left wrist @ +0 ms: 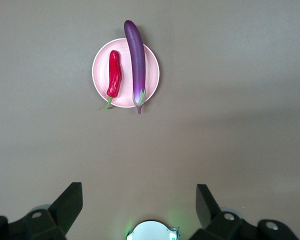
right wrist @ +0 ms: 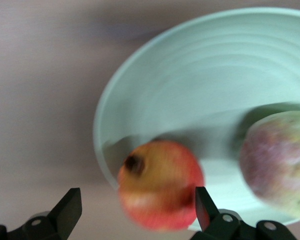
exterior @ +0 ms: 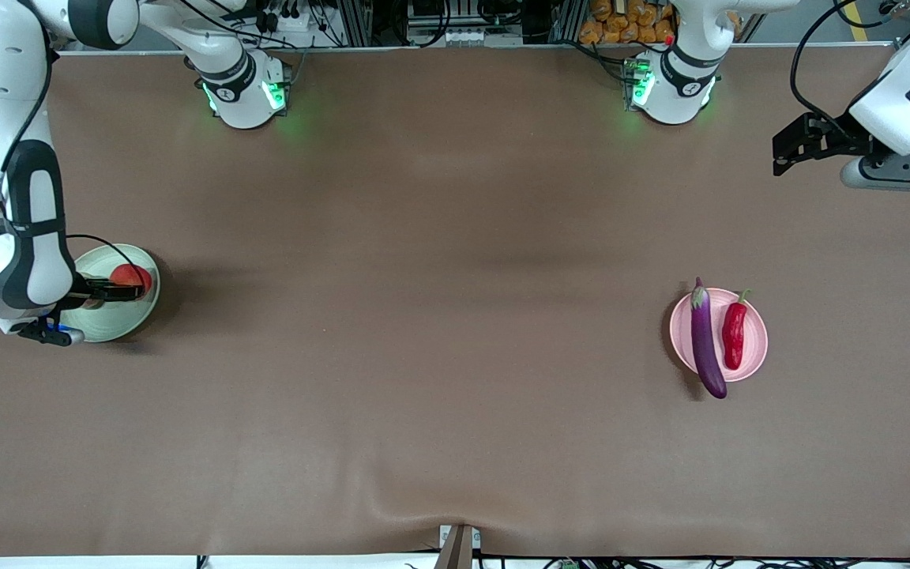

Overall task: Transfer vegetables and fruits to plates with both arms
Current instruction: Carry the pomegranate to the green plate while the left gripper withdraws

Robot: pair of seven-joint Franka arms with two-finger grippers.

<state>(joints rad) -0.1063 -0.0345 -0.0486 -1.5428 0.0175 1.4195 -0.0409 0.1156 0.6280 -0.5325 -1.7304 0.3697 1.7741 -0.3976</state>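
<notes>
My right gripper (right wrist: 135, 212) hangs jaws apart over the green plate (right wrist: 200, 85), pomegranate (right wrist: 160, 192) directly between the fingers at the rim, peach (right wrist: 280, 170) beside it on the plate; left gripper (left wrist: 140, 210), open, waits.

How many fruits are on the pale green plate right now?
2: a red-orange pomegranate-like fruit near the round pale green plate rim, and a yellow-pink peach-like fruit beside it.

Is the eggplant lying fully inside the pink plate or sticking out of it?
Sticking out. The eggplant lies across the pink plate beside the chili pepper, and both its ends overhang the rim.
</notes>
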